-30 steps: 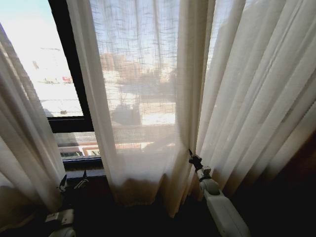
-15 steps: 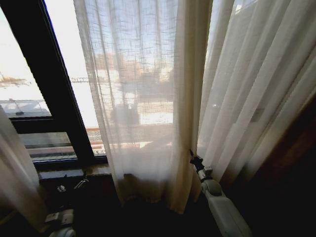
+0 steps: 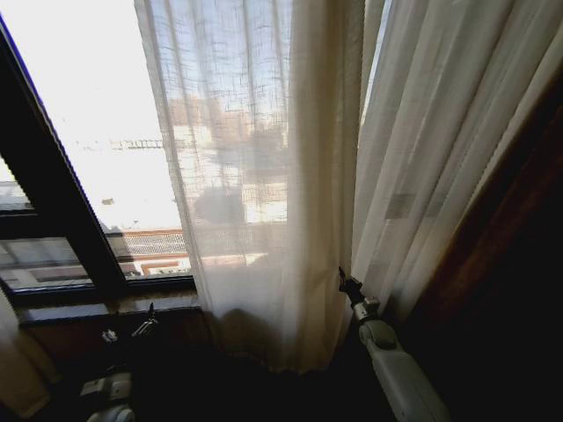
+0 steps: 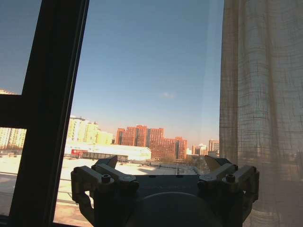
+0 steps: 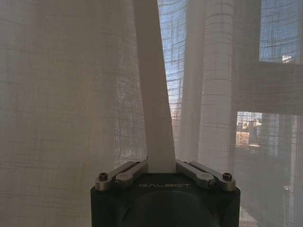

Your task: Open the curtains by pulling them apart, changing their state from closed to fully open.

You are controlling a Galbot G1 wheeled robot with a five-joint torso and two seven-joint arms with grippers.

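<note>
Right pincer (image 3: pixel 341 274) sits low in the midst of the curtains (image 3: pixel 264 176), fingers drawn in on a fold of the cloth. The right wrist view shows this plainly: a pale strip of fabric rises straight up from between the two closed jaws of the pincer (image 5: pixel 161 166), clamped there, with sheer weave on both sides of it. "GALBOT" is stamped on the black housing just under the jaws; no other writing legible. Left pincer (image 3: pixel 145 318) is low by the window sill (image 3: pixel 106 308), well apart from the cloth, touching nothing. In the left wrist view its fingers (image 4: pixel 105 165) stand spread wide with bare glass between them, holding nothing. Curtains hang from centre to right of the head view, gathered in pleats toward the right; the left part of the window (image 3: pixel 79 132) is uncovered, dark frame (image 3: pixel 53 211) exposed. The left wrist view gives what the head view washes out: blue sky, red-brown tower blocks (image 4: pixel 151 142), a low white building, and the curtain edge (image 4: pixel 260 94) beside the pincer. The right wrist view shows a window pane glowing through the cloth.
</note>
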